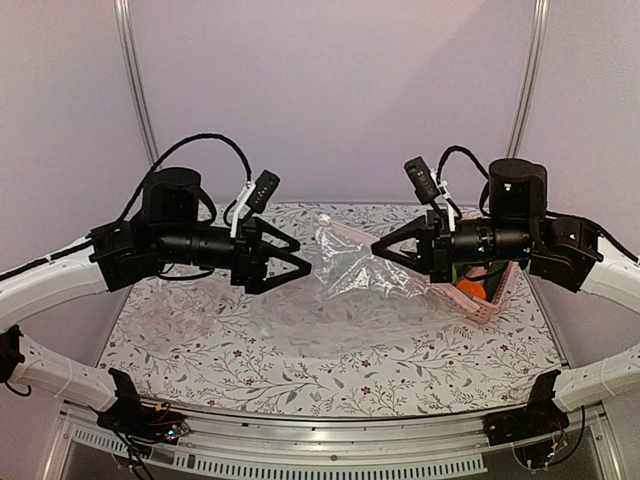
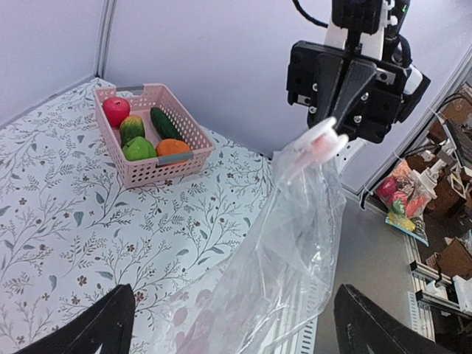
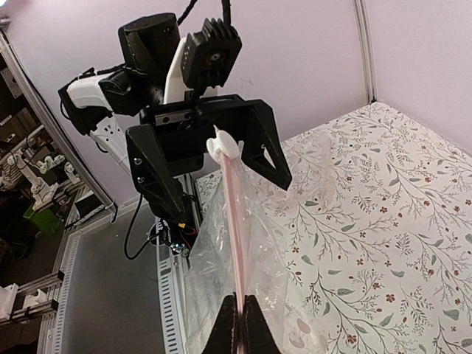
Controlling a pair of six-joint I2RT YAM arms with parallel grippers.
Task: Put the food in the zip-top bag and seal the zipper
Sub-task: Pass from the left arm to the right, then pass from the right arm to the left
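The zip-top bag (image 1: 350, 262) hangs in the air between my two grippers, see-through and empty. My right gripper (image 1: 376, 247) is shut on its pinkish zipper (image 3: 234, 221) strip, which runs up to a white slider (image 3: 223, 144). In the right wrist view its fingertips (image 3: 230, 324) pinch the strip. My left gripper (image 1: 305, 254) is open, its jaws wide apart at the bag's other end and not touching it. The food lies in a pink basket (image 2: 130, 171): red apple (image 2: 116, 110), mango (image 2: 131, 127), green apple (image 2: 139, 149), orange (image 2: 172, 147), cucumber (image 2: 164, 122).
The pink basket (image 1: 482, 298) stands at the right of the flower-patterned table (image 1: 300, 360), partly hidden behind my right arm. A hazy clear film (image 1: 180, 310) lies flat on the table's left side. Walls close the back and sides.
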